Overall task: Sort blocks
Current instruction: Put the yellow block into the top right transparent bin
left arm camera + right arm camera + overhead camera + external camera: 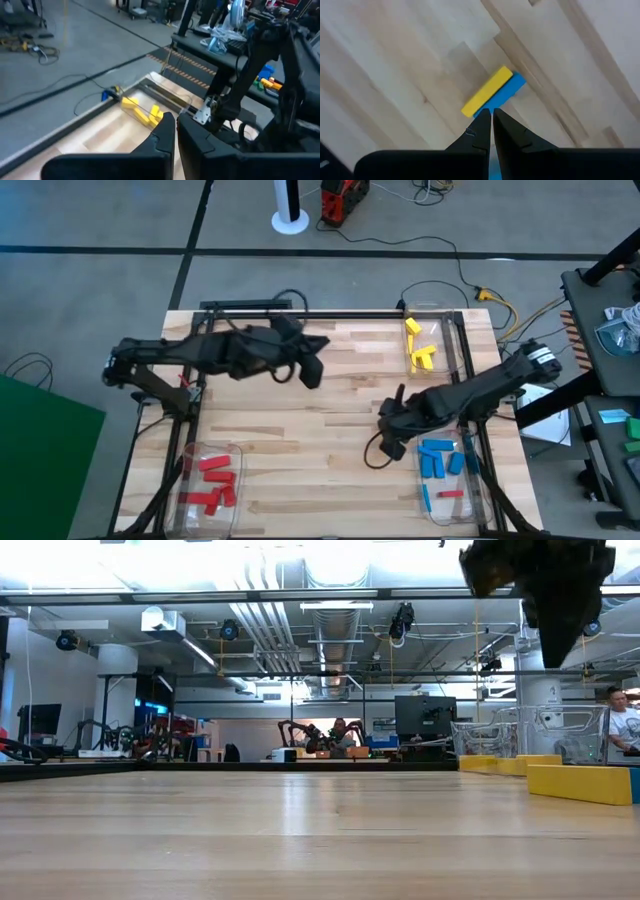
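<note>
Right claw (491, 116) pressed together, hovering over counter (395, 75); yellow block (486, 92) and blue block (506, 93) lie side by side, touching, just ahead of its tips. Left claw (176, 125) pressed together, raised well apart.

Red blocks (214, 480) lie jumbled in the near-left bin, blue blocks (438, 457) in the near-right bin with one red block (451, 494), and yellow blocks (419, 346) in the far-right bin. On the table, a yellow block (486, 91) lies flat, touching a blue block (506, 92) along its side.
</note>
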Controlling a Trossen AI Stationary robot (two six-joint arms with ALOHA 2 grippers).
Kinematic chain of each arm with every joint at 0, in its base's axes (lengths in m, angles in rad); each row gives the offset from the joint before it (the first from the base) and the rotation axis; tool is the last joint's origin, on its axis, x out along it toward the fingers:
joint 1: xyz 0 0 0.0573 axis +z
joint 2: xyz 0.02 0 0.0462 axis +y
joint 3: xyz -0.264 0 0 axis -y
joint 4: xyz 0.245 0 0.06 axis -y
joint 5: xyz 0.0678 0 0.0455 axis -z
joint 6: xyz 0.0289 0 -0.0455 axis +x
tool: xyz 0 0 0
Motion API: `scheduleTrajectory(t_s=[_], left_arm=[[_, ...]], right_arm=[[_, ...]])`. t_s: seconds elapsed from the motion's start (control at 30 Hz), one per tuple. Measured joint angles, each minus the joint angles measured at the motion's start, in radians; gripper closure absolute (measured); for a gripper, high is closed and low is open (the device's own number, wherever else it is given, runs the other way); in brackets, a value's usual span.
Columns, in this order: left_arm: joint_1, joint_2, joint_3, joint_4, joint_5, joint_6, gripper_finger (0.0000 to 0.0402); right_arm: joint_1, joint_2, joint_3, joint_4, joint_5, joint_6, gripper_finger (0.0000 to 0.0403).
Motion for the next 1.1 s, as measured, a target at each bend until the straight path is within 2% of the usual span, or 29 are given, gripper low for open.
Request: scheduleTrajectory(t_s=[0.23,0.57,0.87,1.1], left_arm=[[0.001,-0.086,0.0,-0.078,0.003,0.066,0.0402],[0.001,-0.192,0.0,-0.247,0.001,0.066,0.0401],[0.001,-0.226,0.0,-0.251,-0.03,0.111,0.0401],[0.001,-0.209,0.0,-0.252,-0.031,0.136,0.0401]], right_arm=[[-0.026,0.105,0.0,0.041,-0.03,0.046,0.039],[-0.032,0.287,0.001,0.072,-0.04,0.061,0.0391],[-0.032,0.299,0.001,0.184,-0.025,0.115,0.0391],[-0.032,0.295,0.033,0.006,0.024,0.155,0.0391]])
